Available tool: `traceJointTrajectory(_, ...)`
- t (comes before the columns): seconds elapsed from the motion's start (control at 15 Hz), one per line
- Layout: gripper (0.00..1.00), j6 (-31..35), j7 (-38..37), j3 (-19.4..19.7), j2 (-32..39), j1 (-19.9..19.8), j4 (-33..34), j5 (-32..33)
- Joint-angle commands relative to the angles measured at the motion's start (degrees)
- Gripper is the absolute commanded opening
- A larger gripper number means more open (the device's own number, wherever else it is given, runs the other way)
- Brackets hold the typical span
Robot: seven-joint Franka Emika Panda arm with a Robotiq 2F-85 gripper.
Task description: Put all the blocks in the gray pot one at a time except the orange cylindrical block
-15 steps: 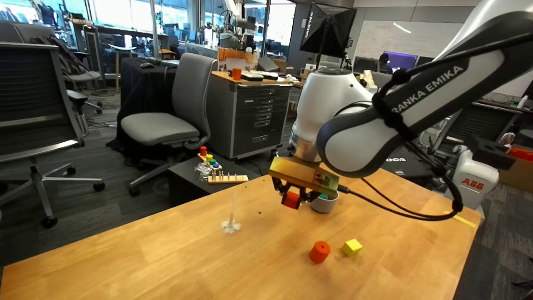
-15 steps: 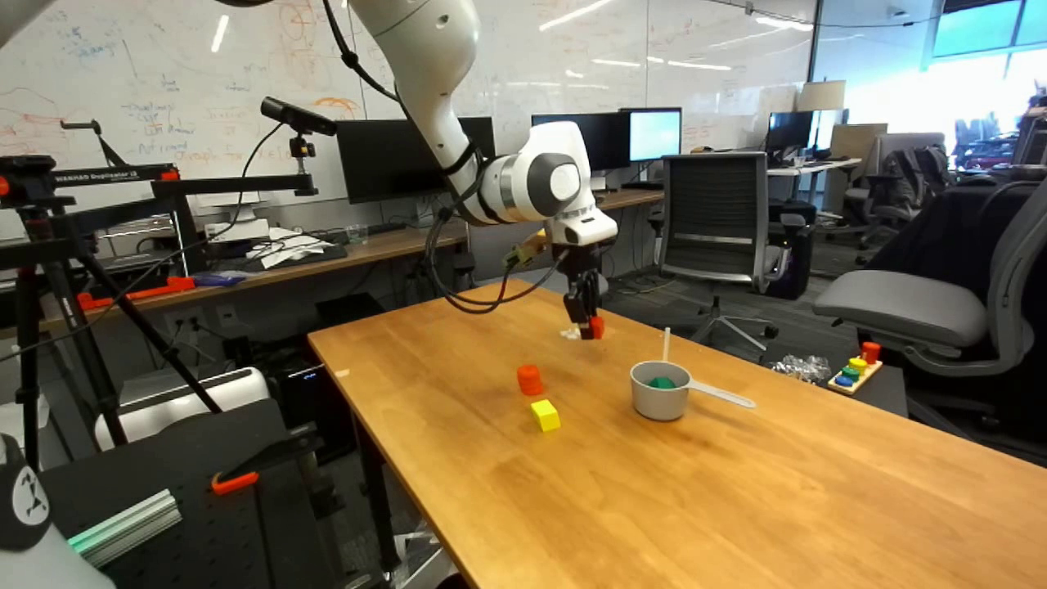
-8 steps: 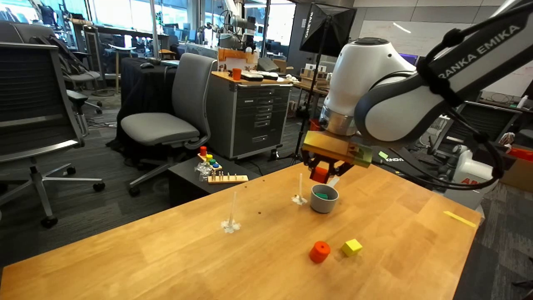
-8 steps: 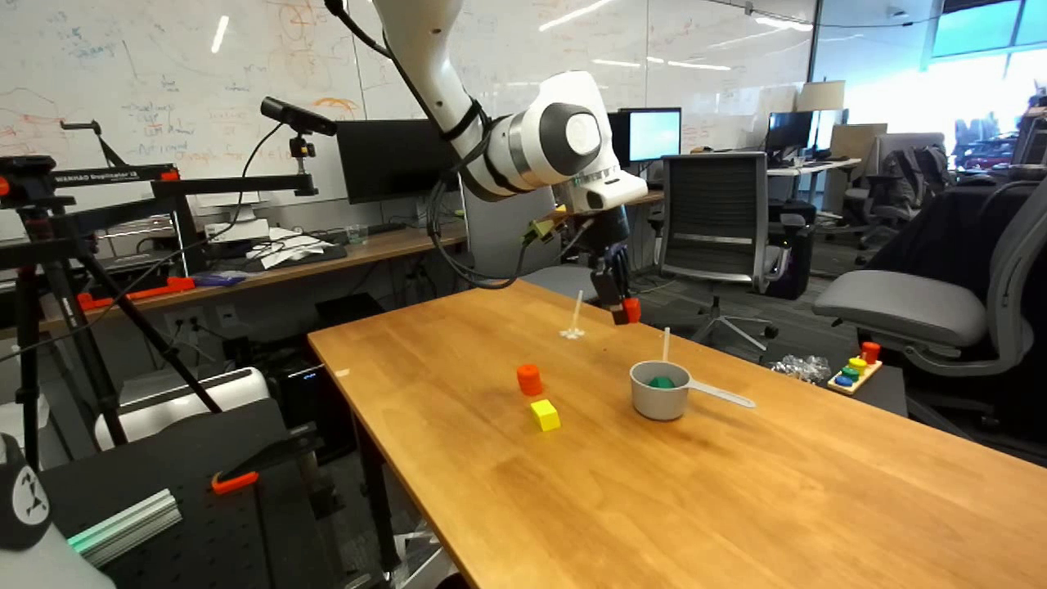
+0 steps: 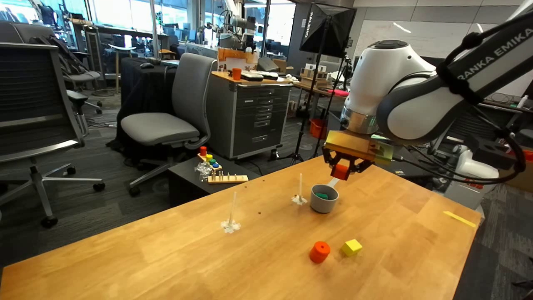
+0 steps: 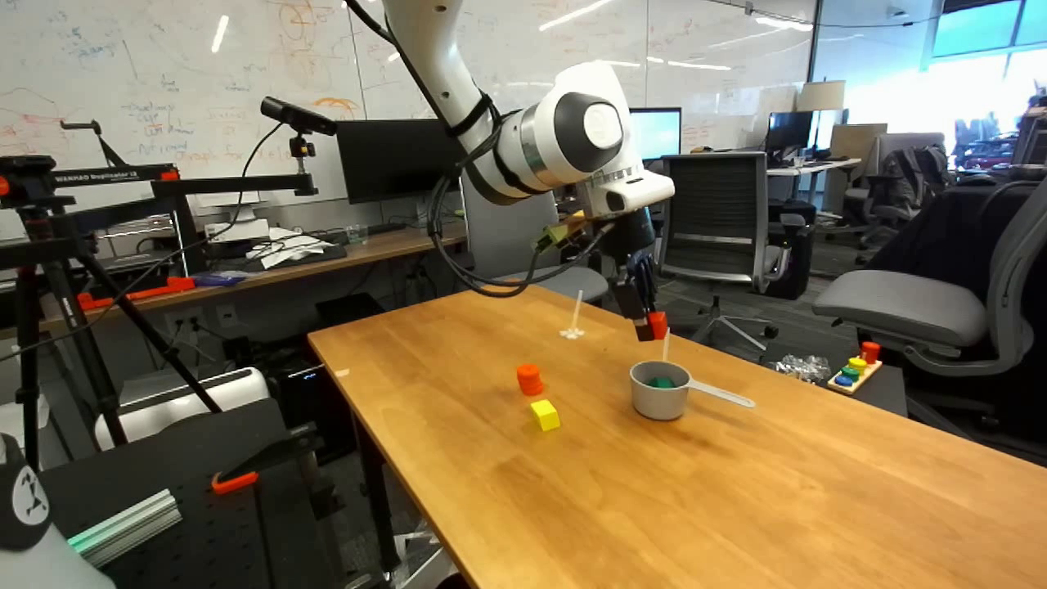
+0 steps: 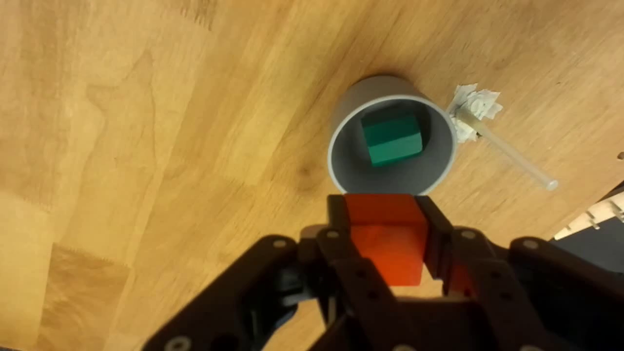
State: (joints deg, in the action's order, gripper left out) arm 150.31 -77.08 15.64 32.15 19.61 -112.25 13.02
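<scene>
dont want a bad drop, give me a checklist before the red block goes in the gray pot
Red block held: ok, clamped in the hand.
Red block over the gray pot: not ok, off to one side in an exterior view.
Gray pot upright: ok, standing on the table.
Room inside: looks ok, bare space shows beside the dark green block.
Clearance from the thin rod: cannot tell.
Orange cylindrical block left out: ok, on the table near the yellow cube.
</scene>
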Motion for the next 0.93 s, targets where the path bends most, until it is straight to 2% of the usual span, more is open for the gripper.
traceJointTrajectory(0.0, 0.31, 1.1, -0.8, -0.3, -0.7, -1.3, -0.1, 1.8)
traceJointTrajectory(0.07, 0.63, 0.8, -0.7, -0.4, -0.5, -1.4, 0.3, 1.7)
traceJointTrajectory(0.13, 0.63, 1.2, -0.4, -0.7, -0.4, -1.6, 0.3, 1.6)
traceJointTrajectory(0.2, 0.69, 1.5, -0.3, -0.8, -0.4, -1.6, 0.4, 1.6)
traceJointTrajectory(0.47, 1.0, 2.4, 0.0, -1.4, -0.2, -1.3, 0.1, 1.6)
traceJointTrajectory(0.87, 1.0, 3.4, -1.2, -3.4, -0.5, 1.6, -2.2, 1.8)
